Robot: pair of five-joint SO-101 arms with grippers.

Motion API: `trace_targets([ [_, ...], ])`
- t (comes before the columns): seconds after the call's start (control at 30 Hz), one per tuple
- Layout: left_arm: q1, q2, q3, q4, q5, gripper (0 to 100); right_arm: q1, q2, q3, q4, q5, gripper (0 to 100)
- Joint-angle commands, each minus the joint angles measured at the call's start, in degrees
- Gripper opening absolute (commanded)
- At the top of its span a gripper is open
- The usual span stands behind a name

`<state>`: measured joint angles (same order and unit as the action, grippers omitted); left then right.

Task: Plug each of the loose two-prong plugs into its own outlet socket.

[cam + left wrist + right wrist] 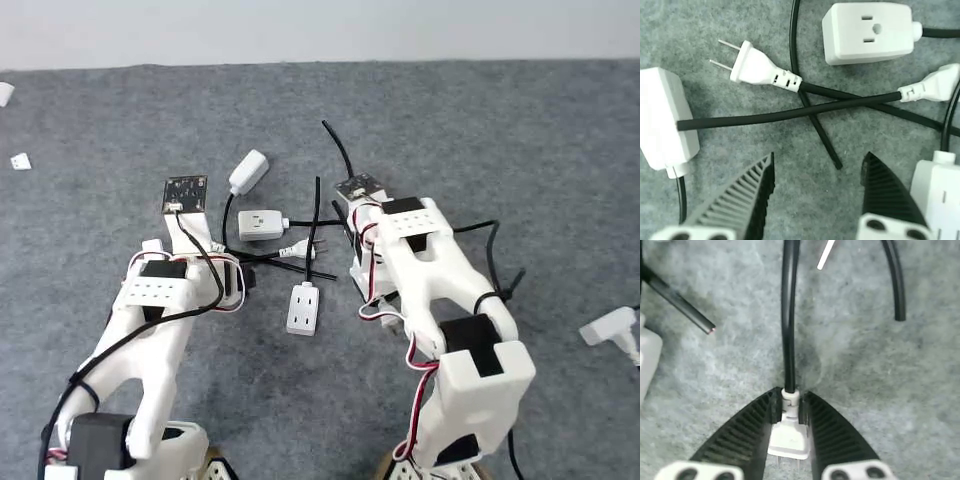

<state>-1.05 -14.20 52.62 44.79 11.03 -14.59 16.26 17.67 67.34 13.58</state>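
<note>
Our right gripper (790,396) is clamped on a white plug (788,432), whose prongs seem to point back toward the wrist (awkward for insertion), so we judge it could slip or meet a socket wrongly. Our left gripper (819,160) hangs with jaws spread above crossed black cords (790,114). The loose plug (756,70) lies on the table just beyond them, near a white outlet (867,32). Tugging one cord could drag the others.

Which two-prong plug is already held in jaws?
The white plug clamped in the right gripper; the loose plug before the open left gripper lies untouched.
</note>
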Motion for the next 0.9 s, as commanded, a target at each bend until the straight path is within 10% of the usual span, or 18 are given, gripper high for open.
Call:
trace_targets([
  [0.0,1.49,-0.09,-2.42,-1.58,-0.53,26,0.31,-1.36,0.97,0.92,-0.44,0.9],
  [0.47,1.58,13.89,-14.02,4.57,-1.05,17,-12.53,-38.46,-4.66,19.47,-4.04,0.9],
  [0.57,1.67,16.62,-17.01,7.21,-5.45,1,-17.01,-42.15,-8.88,21.85,-5.10,0.9],
  [0.87,3.96,16.26,-16.84,11.96,-16.00,1,-25.71,-46.64,-7.91,16.40,-5.19,0.9],
])
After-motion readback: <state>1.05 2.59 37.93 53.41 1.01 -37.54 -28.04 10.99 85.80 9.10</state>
